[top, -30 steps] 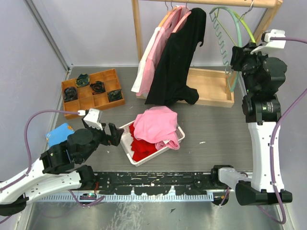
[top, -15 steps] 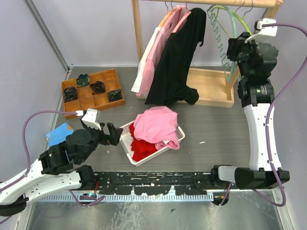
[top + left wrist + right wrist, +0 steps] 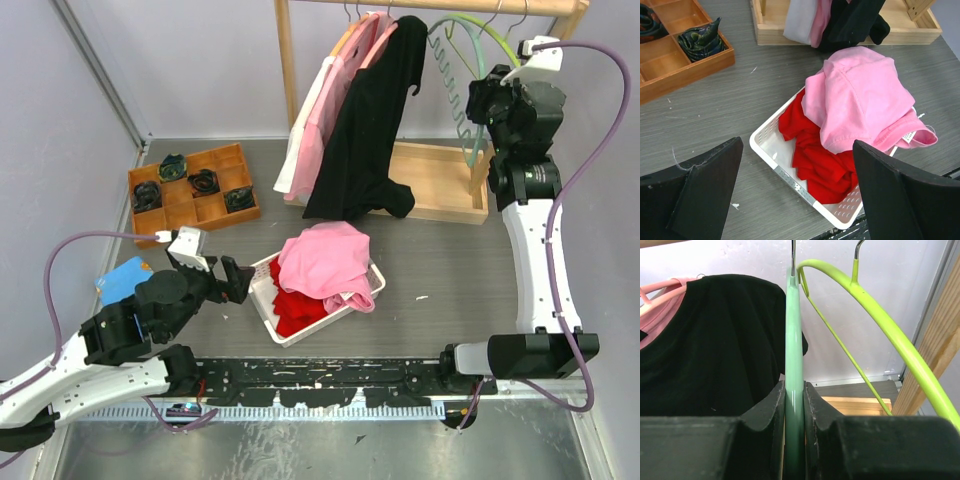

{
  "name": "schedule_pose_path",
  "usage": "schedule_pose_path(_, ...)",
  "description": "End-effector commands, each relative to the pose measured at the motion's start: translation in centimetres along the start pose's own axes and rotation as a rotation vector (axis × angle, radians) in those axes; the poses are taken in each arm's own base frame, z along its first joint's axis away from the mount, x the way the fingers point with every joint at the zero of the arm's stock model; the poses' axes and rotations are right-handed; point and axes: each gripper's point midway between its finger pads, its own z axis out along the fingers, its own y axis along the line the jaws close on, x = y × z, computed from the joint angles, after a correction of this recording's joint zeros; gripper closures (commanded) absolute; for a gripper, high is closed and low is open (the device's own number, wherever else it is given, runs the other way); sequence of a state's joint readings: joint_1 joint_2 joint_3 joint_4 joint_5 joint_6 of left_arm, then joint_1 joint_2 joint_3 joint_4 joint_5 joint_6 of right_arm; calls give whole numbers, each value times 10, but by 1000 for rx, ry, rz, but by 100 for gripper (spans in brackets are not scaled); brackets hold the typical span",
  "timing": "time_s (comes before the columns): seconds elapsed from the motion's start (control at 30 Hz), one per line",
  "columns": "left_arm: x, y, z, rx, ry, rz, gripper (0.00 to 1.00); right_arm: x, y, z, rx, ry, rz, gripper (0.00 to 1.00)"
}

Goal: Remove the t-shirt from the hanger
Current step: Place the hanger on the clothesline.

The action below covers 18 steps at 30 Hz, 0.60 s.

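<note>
My right gripper (image 3: 486,100) is shut on a bare mint green hanger (image 3: 462,62) that hangs from the wooden rail (image 3: 440,5). In the right wrist view the hanger (image 3: 794,335) is pinched between both fingers (image 3: 794,407). A black t-shirt (image 3: 365,130) hangs on a hanger just left of it and shows in the right wrist view (image 3: 725,345). My left gripper (image 3: 238,280) is open and empty, held well above the table near the white basket (image 3: 262,300). The basket holds a pink t-shirt (image 3: 860,100) over a red one (image 3: 815,160).
A lime green bare hanger (image 3: 880,325) hangs right of the mint one. Pink and white garments (image 3: 320,110) hang left of the black t-shirt. The rack's wooden base (image 3: 445,185) lies below. A wooden compartment tray (image 3: 190,190) and a blue card (image 3: 125,280) lie at left.
My right gripper has moved down a little and shifted left along the rail with the mint hanger in it. The left arm has barely moved.
</note>
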State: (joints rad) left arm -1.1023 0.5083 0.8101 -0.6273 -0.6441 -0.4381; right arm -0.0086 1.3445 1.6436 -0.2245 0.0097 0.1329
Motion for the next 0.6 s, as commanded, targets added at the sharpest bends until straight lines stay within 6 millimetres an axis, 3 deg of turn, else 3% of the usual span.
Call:
schedule_pose_path(0.0, -19, -2, -5, 6, -44, -27, 2, -50, 2, -14, 8, -159, 2, 85)
schedule_pose_path(0.07, -22, -4, -5, 11, -48, -21, 2, -51, -2, -21, 27, -160, 9, 63)
schedule_pose_path(0.23, -34, -9, -5, 22, -66, 0, 2, -68, -6, -48, 61, -190, 17, 38)
schedule_pose_path(0.37, -41, -13, -4, 30, -79, 10, 2, -86, -1, -75, 43, -222, 32, 36)
schedule_pose_path(0.57, -53, -19, -3, 48, -111, 9, 2, -102, 29, -105, -107, -248, 98, 37)
